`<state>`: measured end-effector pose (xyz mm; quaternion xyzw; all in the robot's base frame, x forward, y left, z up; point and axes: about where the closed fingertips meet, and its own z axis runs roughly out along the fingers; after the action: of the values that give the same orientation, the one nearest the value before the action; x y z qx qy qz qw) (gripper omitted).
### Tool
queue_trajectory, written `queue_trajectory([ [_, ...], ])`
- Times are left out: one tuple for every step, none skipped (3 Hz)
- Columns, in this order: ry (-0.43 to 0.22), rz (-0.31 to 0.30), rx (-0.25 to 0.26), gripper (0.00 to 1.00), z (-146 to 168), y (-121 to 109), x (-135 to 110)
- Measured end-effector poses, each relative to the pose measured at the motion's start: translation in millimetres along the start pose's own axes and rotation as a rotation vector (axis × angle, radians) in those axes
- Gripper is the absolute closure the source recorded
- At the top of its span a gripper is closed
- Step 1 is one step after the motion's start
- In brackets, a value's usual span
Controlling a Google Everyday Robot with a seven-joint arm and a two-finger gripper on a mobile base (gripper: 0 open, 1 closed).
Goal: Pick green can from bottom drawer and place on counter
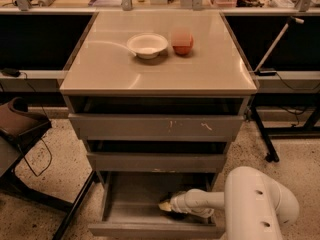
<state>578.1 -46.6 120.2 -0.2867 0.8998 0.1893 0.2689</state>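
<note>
Camera view: a grey drawer cabinet seen from above and in front, listed from nearest to farthest.
Robot arm [257, 204]: a white, rounded body at the lower right; its forearm reaches left into the lowest drawer.
Gripper [166, 206]: pale and yellowish at its end, low inside the bottom drawer, right of the drawer's middle; whether it is apart, together or clamped cannot be told.
Green can [176, 214]: a small dark form on the drawer floor, touching the underside of the gripper and largely hidden by it; whether it stands or lies cannot be told.
Bottom drawer [150, 230]: pulled well out, with a plain front panel nearest the camera and a bare grey floor to the left of the gripper.
Middle drawer [155, 162]: out slightly, with a dark gap above its front.
Top drawer [125, 127]: out slightly, with pale scratches on its front.
Chair [20, 126]: a brown seat to the left of the cabinet, on speckled floor.
Counter [150, 74]: a glossy beige top with a darker rim.
White bowl [147, 45]: upright, near the back of the counter.
Red apple [182, 44]: just right of the bowl, not touching it.
</note>
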Motion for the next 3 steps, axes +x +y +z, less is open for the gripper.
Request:
queue_trajectory([
  [-0.03,0.0,0.003,0.64,-11,-2,-6],
  [-0.108,-0.019,0.011,0.88,-50,-14,-30],
  [-0.198,-0.025,0.031,1.0,-113,-49,-66],
])
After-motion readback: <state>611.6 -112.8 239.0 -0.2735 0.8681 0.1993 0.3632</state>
